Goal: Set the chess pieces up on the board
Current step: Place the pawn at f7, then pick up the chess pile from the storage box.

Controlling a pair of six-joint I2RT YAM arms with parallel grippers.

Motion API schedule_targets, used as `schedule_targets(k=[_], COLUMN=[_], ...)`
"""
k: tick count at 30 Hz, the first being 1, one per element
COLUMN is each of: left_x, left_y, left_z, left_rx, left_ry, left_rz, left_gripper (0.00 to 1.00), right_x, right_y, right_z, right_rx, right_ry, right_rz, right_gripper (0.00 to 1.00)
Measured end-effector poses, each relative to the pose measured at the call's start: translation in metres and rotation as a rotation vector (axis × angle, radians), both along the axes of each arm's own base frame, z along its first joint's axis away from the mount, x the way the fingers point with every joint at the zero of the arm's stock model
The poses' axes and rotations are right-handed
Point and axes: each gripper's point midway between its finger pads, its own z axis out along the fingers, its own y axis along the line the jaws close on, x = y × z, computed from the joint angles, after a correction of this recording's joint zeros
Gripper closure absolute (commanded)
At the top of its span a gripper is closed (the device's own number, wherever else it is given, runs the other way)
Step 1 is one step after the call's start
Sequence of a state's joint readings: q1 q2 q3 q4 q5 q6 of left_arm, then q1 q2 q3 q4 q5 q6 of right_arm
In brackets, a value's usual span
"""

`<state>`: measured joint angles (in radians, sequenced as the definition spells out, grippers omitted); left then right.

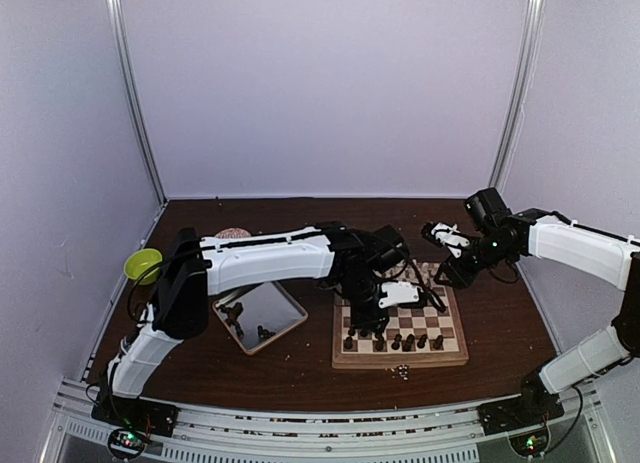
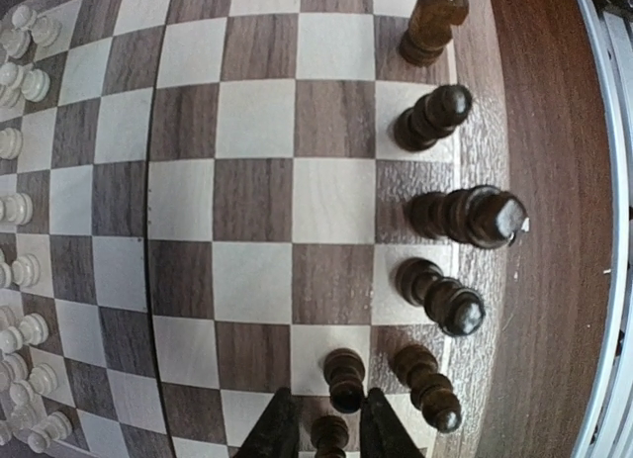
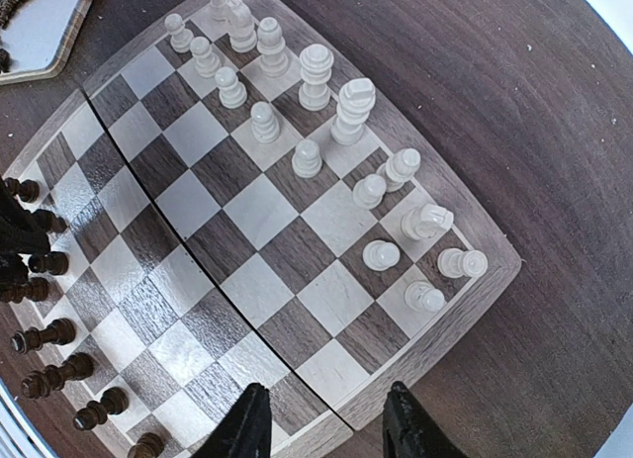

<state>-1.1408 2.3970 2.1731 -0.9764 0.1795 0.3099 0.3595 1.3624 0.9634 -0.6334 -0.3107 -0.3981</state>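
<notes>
Left wrist view: your left jaws straddled a dark pawn [image 2: 329, 436] on the board [image 2: 257, 191], close on both sides; you couldn't tell whether they clenched it. Your right jaws hung released over the board's rim, near the cream pieces [image 3: 315, 72]. The board lay on the table [image 1: 500, 313], right of the tray [image 1: 270, 303].

High view from the near side facing down, both wrist views close over the board [image 1: 400, 362]

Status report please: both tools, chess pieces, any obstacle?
Left tool straddles dark pawn, grip unclear. Right tool open, over board. Cream pieces in two rows. No obstacle seen.
</notes>
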Motion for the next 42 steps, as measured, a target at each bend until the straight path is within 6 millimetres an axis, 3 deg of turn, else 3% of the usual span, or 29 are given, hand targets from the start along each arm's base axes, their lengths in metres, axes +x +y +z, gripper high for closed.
schedule_targets(k=[5, 10, 14, 17, 19, 21, 23, 25, 32, 42], left_x=[0.004, 0.014, 0.039, 0.068, 0.086, 0.099, 0.100, 0.088, 0.054, 0.074], left_y=[0.001, 0.020, 0.062, 0.105, 0.137, 0.175, 0.205, 0.228, 0.274, 0.322], left_z=[0.024, 0.078, 0.118, 0.127, 0.118, 0.097, 0.076, 0.052, 0.011, -0.004], left_rx=[-0.042, -0.115, -0.156, -0.156, -0.133, -0.071, 0.000, 0.075, 0.201, 0.243], left_ry=[-0.026, -0.082, -0.137, -0.140, -0.125, -0.113, -0.105, -0.083, -0.006, 0.006], left_rz=[0.007, 0.046, 0.163, 0.309, 0.415, 0.525, 0.597, 0.640, 0.743, 1.052], left_gripper=[0.73, 0.72, 0.71, 0.71, 0.71, 0.71, 0.71, 0.70, 0.66, 0.74], right_x=[0.000, -0.001, -0.001, -0.001, -0.002, -0.003, -0.003, -0.003, -0.002, -0.004], right_y=[0.000, 0.000, 0.001, 0.002, 0.003, 0.004, 0.005, 0.005, 0.009, 0.009], right_z=[0.000, 0.000, 0.000, 0.000, 0.001, 0.001, 0.001, 0.001, -0.004, -0.005], right_rx=[0.000, 0.002, 0.002, 0.006, 0.011, 0.015, 0.018, 0.021, 0.030, 0.029], right_ry=[0.000, 0.002, 0.003, 0.002, 0.003, 0.004, 0.006, 0.008, 0.032, 0.042], right_rz=[0.000, 0.002, 0.007, 0.015, 0.024, 0.029, 0.031, 0.033, 0.044, 0.048], right_gripper=[0.60, 0.60, 0.60, 0.60, 0.60, 0.60, 0.60, 0.60, 0.60, 0.60])
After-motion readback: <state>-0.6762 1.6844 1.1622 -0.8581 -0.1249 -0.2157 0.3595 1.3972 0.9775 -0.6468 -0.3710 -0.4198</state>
